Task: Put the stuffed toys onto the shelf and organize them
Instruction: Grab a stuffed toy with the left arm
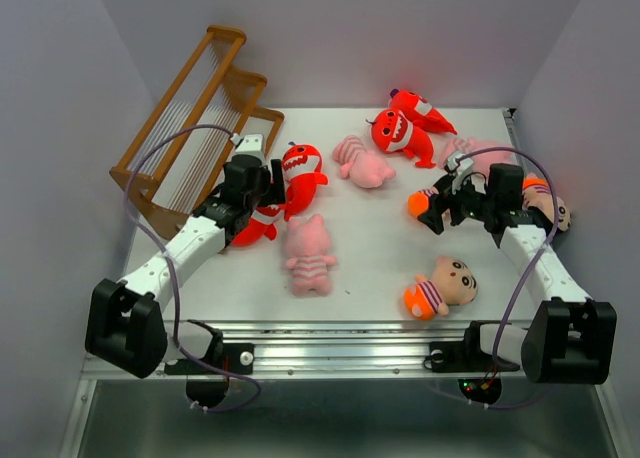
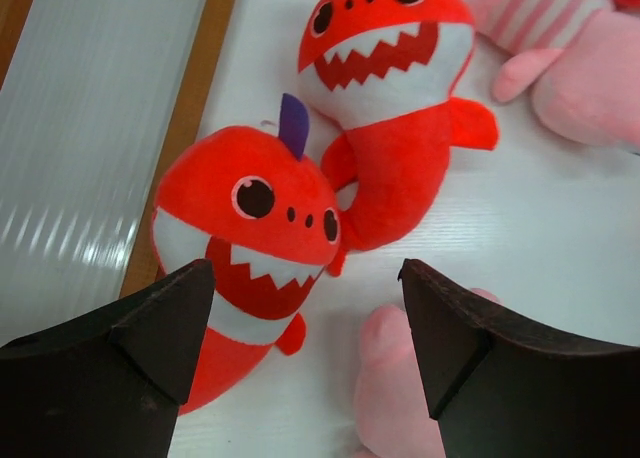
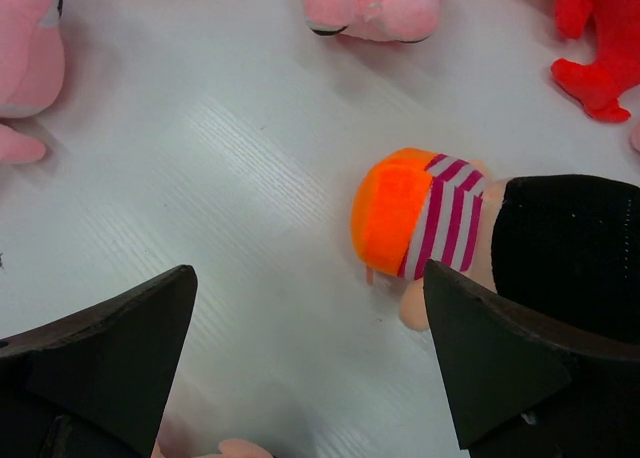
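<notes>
Stuffed toys (image 1: 308, 253) lie scattered on the white table (image 1: 370, 268), the shelf (image 1: 190, 118) at its far-left edge; left gripper (image 2: 305, 273) hangs spread open over two red monsters (image 2: 250, 228) beside it, right gripper (image 3: 308, 273), likewise released, above a boy doll (image 3: 410, 223)

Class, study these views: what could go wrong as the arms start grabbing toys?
1. The open left gripper straddles a red monster touching a second monster; closing could drag both.
2. The boy doll sits off-centre under the open right gripper, so a pinch may slip.
</notes>
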`<move>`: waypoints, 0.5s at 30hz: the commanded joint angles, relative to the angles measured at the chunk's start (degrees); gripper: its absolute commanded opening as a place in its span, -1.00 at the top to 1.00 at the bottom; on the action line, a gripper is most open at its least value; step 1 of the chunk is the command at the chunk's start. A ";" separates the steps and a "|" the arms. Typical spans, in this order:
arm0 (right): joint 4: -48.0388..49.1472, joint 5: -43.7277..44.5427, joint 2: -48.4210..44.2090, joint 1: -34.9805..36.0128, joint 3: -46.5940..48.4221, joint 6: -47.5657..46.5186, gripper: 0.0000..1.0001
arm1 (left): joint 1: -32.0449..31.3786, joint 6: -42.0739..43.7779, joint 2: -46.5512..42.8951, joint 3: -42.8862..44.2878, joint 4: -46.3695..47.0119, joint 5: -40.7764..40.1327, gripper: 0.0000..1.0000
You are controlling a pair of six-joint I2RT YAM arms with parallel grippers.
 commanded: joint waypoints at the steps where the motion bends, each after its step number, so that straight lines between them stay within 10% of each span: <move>1: -0.86 -1.90 -1.08 -0.20 -0.73 -3.81 -1.00 | -2.75 -1.23 3.08 4.02 -3.87 -16.41 -0.68; 15: -1.39 -3.30 -1.34 -0.20 -0.56 -4.87 -1.00 | -3.54 1.41 18.99 8.67 -1.85 -19.52 -0.40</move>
